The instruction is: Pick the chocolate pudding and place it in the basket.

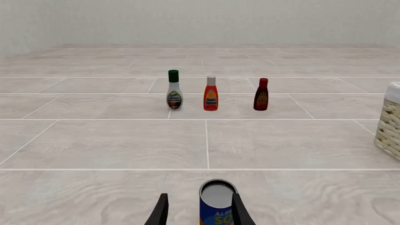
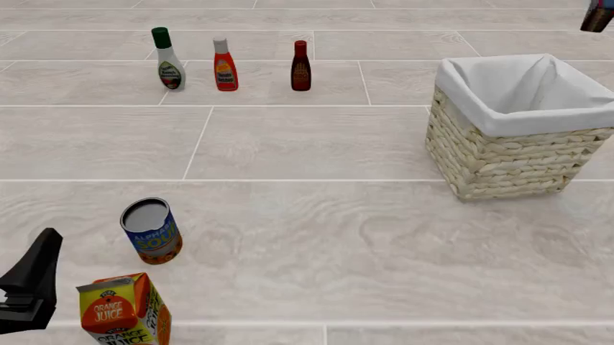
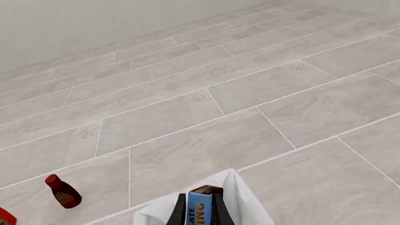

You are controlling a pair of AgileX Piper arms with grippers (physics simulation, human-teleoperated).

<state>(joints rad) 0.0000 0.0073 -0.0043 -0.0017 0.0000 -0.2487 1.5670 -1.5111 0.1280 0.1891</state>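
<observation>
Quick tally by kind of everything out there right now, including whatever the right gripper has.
Bottles: 3 (white, orange-red, dark red)
Soup can: 1
Orange juice carton: 1
Basket: 1
Chocolate pudding, in the right gripper: 1
Total: 7

The small rectangular chocolate pudding box (image 3: 201, 210), showing a blue face with white lettering and a dark brown top edge, stands upright between two dark gripper fingers in the right wrist view, above the white cloth rim. The large square woven wicker basket (image 2: 508, 162), pale straw-coloured with a white cloth lining folded over its rim, sits upright on the tiled surface at the right of the front view. Its interior shows only white cloth there.
</observation>
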